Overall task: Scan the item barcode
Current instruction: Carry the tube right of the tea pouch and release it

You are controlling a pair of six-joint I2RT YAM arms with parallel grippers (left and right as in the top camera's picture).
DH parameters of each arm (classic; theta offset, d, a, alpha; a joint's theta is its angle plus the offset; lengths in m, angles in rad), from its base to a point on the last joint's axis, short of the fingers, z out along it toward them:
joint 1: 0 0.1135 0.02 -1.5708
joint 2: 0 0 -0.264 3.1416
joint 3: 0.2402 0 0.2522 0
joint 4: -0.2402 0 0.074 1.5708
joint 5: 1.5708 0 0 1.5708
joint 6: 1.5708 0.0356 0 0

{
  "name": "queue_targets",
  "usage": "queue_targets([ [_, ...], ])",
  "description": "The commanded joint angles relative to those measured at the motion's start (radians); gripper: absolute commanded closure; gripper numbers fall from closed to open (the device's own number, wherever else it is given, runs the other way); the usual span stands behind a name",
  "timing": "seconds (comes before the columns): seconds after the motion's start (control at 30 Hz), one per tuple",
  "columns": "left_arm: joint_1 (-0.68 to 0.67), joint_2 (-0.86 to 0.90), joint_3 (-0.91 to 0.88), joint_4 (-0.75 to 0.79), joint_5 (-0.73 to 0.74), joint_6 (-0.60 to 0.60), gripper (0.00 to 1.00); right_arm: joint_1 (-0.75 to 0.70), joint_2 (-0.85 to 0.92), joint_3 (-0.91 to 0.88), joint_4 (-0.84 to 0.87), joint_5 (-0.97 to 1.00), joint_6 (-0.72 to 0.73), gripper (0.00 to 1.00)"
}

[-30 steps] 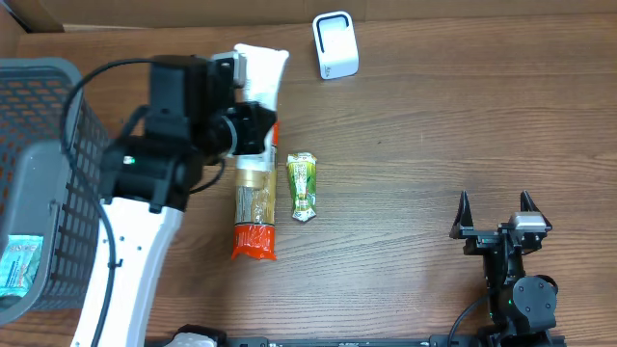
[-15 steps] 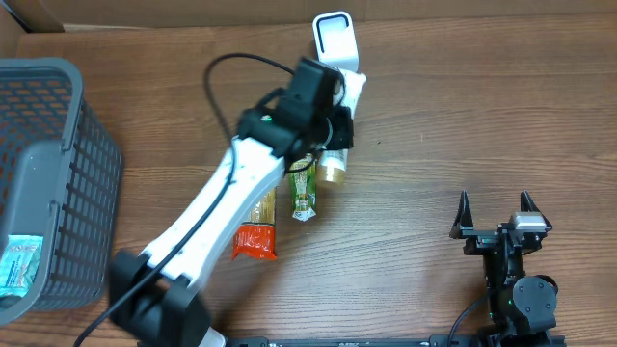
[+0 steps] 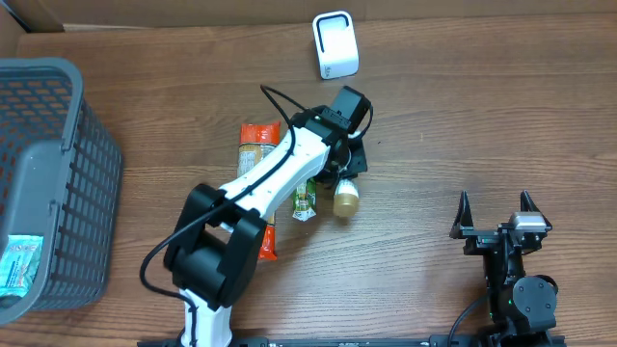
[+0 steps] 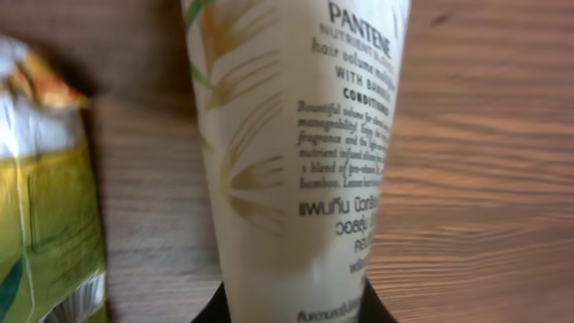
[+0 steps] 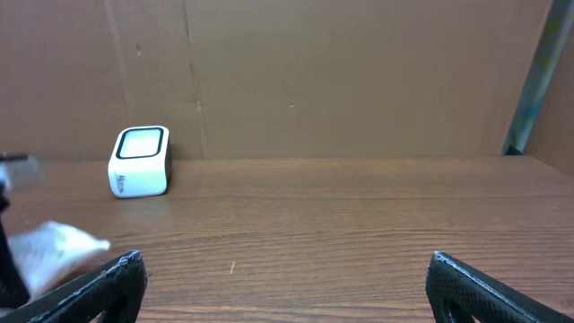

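Observation:
The item is a cream Pantene conditioner tube (image 4: 296, 152) with a gold cap (image 3: 346, 200). My left gripper (image 3: 340, 172) is shut on its body just above the table, cap pointing to the front edge. In the left wrist view the tube fills the space between the dark jaws (image 4: 294, 309); no barcode shows on the printed face turned to the camera. The white scanner (image 3: 335, 44) (image 5: 141, 161) stands at the back, well apart from the tube. My right gripper (image 3: 495, 226) (image 5: 287, 287) rests open and holds nothing at the front right.
A green snack packet (image 3: 305, 200) (image 4: 45, 224) lies just left of the tube. An orange-red pasta pack (image 3: 257, 145) lies partly under the left arm. A grey basket (image 3: 58, 116) at the left edge holds a teal packet (image 3: 19, 265).
The left arm carried the tube from the back left, past the scanner, down to the middle of the table beside the green packet. The right arm has not moved.

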Motion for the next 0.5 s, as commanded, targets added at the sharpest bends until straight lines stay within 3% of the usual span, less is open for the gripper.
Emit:
queue_targets([
  [0.0,-0.003,0.018,0.005,-0.019,-0.003,0.001,0.60,0.006,-0.007,-0.010,0.008,0.002,-0.004,0.00],
  [0.03,-0.003,0.019,0.005,-0.023,-0.003,0.004,0.36,0.006,-0.007,-0.010,0.008,0.002,-0.004,0.00],
  [0.1,-0.003,0.020,0.005,-0.022,-0.002,0.011,0.24,0.006,-0.007,-0.010,0.008,0.002,-0.004,0.00],
  [0.47,0.037,-0.072,0.185,-0.115,0.044,0.129,0.17,0.006,-0.007,-0.010,0.008,0.002,-0.004,0.00],
])
